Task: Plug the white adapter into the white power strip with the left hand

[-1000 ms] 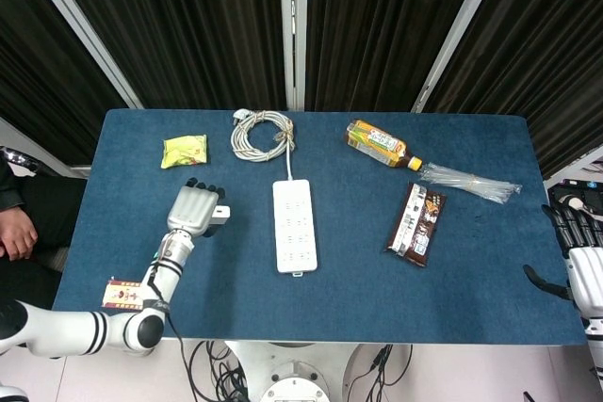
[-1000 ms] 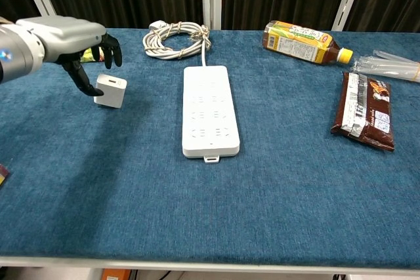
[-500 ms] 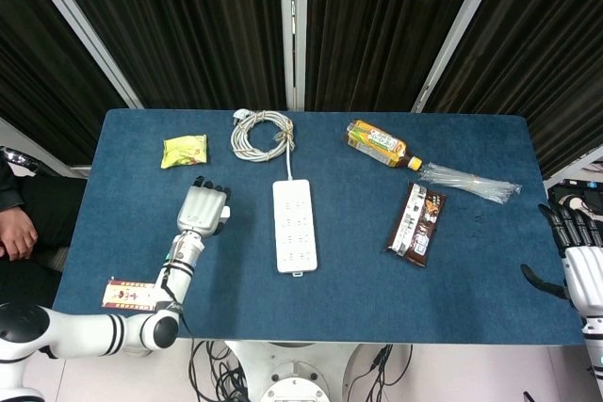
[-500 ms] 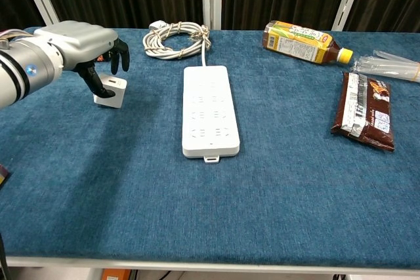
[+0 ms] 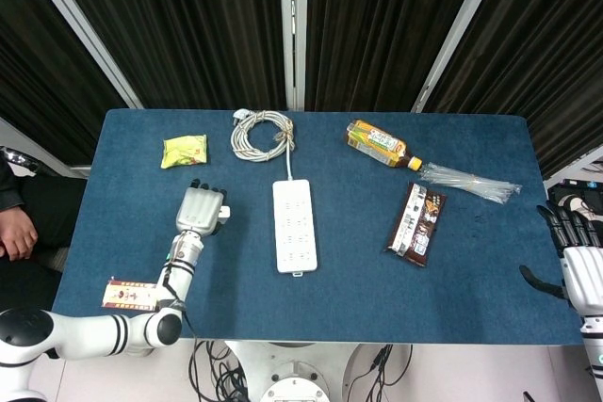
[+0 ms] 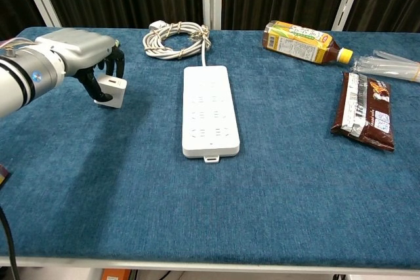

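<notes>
The white adapter [image 6: 113, 92] rests on the blue table [image 6: 131, 195], left of the white power strip [image 6: 209, 109]. My left hand [image 6: 75, 50] hangs over the adapter, its thumb down at the adapter's left side and its fingers curled behind the far edge; the adapter is not lifted. From the head view, the left hand [image 5: 201, 208] hides most of the adapter [image 5: 223, 215], with the power strip [image 5: 294, 225] to its right. Off the table's right edge, my right hand [image 5: 575, 261] holds nothing, fingers apart.
The strip's coiled cable [image 6: 176, 39] lies behind it. A tea bottle [image 6: 300, 41], a clear plastic wrapper [image 6: 387, 65] and a brown snack bar [image 6: 365, 109] lie on the right. A yellow packet [image 5: 184, 150] and a red card [image 5: 130, 295] lie on the left.
My left hand has come down a little over the adapter, with thumb and fingers now straddling it. The adapter has not moved. The right hand has barely moved.
</notes>
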You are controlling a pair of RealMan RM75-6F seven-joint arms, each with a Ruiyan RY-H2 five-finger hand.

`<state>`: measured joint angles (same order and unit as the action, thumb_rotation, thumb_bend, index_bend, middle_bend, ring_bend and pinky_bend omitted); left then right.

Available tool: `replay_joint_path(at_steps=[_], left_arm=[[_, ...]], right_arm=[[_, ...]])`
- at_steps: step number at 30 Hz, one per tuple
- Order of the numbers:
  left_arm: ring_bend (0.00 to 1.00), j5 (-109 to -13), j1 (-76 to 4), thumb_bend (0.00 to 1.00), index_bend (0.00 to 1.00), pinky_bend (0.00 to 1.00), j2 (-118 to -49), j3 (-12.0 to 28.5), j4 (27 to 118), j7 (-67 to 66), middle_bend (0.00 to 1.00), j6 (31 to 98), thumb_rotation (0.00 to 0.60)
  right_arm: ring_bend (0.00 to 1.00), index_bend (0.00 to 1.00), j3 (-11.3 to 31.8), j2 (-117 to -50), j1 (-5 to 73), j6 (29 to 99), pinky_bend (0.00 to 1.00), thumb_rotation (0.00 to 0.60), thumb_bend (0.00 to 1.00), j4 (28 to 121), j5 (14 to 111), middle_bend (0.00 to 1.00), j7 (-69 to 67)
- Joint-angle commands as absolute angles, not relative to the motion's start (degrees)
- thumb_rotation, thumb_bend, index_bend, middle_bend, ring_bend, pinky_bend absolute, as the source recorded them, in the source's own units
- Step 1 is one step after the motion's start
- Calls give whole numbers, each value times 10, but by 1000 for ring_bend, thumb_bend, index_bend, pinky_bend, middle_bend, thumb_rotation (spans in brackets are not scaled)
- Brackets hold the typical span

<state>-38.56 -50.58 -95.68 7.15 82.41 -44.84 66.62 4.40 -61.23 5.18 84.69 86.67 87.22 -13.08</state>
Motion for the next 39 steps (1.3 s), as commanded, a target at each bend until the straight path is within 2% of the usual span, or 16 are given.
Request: replay_joint_path(at_steps=[1, 8, 11, 15, 23, 29, 39], left_arm=[[312, -385, -504, 253, 422, 204, -958, 73, 821, -453, 435, 663, 600], [336, -391, -497, 314, 453, 211, -957, 76, 813, -453, 465, 654, 600], [395, -413, -492, 397, 533, 249, -953, 81, 811, -423, 539, 642, 600], [458, -459, -483, 475, 607, 337, -935, 102, 825, -345, 616, 625, 600], [464, -517, -504, 481, 620, 342, -895, 167, 879, -253, 629, 595, 600], [464, -511, -547, 480, 620, 341, -947, 186, 843, -274, 633, 588, 600], [464, -491, -583, 481, 619, 337, -1036, 182, 751, -300, 634, 582, 600]], right_arm=[[0, 0, 44, -613, 52, 846, 0, 600, 146, 866, 871, 27, -131], [0, 0, 43, -614, 52, 845, 0, 600, 145, 867, 870, 32, -130], [0, 0, 43, -614, 51, 847, 0, 600, 145, 869, 870, 32, -129], [0, 0, 41, -616, 48, 851, 0, 600, 144, 871, 871, 33, -128], [0, 0, 37, -614, 39, 868, 0, 600, 144, 879, 880, 33, -122], [0, 0, 37, -607, 33, 877, 0, 600, 144, 889, 879, 33, -115], [0, 0, 38, -600, 29, 873, 0, 600, 144, 889, 870, 33, -119]])
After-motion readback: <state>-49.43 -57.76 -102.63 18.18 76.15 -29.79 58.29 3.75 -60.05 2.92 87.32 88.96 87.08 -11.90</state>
